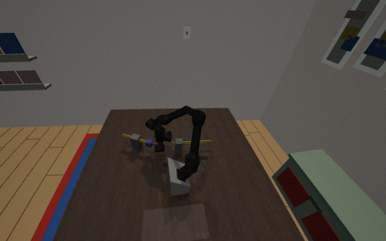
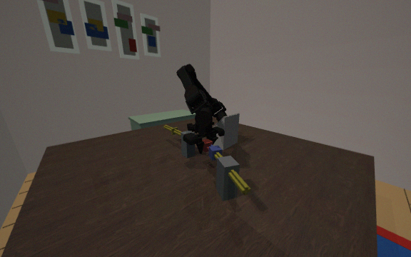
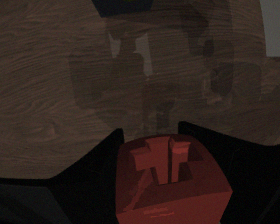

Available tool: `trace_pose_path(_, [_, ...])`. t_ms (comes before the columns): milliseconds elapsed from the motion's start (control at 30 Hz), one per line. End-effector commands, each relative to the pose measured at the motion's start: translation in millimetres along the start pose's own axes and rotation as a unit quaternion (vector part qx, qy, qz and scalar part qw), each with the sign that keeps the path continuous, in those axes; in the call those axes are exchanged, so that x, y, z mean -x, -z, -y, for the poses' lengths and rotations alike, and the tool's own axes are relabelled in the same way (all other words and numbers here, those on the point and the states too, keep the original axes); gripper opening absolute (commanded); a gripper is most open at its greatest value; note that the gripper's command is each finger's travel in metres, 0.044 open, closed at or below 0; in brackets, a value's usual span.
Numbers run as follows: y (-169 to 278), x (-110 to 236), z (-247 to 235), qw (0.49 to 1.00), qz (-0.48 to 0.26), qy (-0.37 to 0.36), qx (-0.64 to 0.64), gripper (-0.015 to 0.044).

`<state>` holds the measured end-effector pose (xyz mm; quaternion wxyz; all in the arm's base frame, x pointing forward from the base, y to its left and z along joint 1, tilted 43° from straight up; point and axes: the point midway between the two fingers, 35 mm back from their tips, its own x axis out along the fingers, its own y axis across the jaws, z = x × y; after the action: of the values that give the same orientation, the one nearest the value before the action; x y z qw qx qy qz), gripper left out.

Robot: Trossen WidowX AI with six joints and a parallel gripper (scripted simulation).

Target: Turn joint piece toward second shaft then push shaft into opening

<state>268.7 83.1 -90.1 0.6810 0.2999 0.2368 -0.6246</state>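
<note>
The red square joint piece (image 1: 156, 143) (image 2: 207, 144) (image 3: 173, 202) is between the fingers of my gripper (image 2: 207, 147), which is shut on it. Its cross-shaped opening shows in the wrist view, facing the upper part of that picture. A blue hinge part (image 1: 149, 143) (image 2: 215, 152) joins it to the first yellow shaft (image 1: 126, 135) (image 2: 239, 181), held in a grey block (image 1: 136, 144) (image 2: 227, 182). The second yellow shaft (image 1: 201, 142) (image 2: 170, 128) passes through the other grey block (image 1: 178, 148) (image 2: 188, 146). Its end near the joint is apart from the red piece; their exact alignment cannot be told.
A light grey wedge-shaped stand (image 1: 179, 190) (image 2: 231, 130) is at the arm's base on the dark wooden table (image 1: 112, 201) (image 2: 138, 214). A dark block edge (image 3: 122, 9) shows at the top of the wrist view. A green cabinet (image 1: 334, 181) stands beyond the table.
</note>
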Motion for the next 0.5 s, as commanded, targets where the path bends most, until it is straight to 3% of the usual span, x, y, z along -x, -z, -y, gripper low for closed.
trace_pose_path(0, [0.3,-2.0,-2.0,1.000,-0.021,0.000,0.020,0.0000])
trace_pose_path(467, [0.6,-2.0,-2.3,0.999,-0.020,0.000,0.028,0.0000])
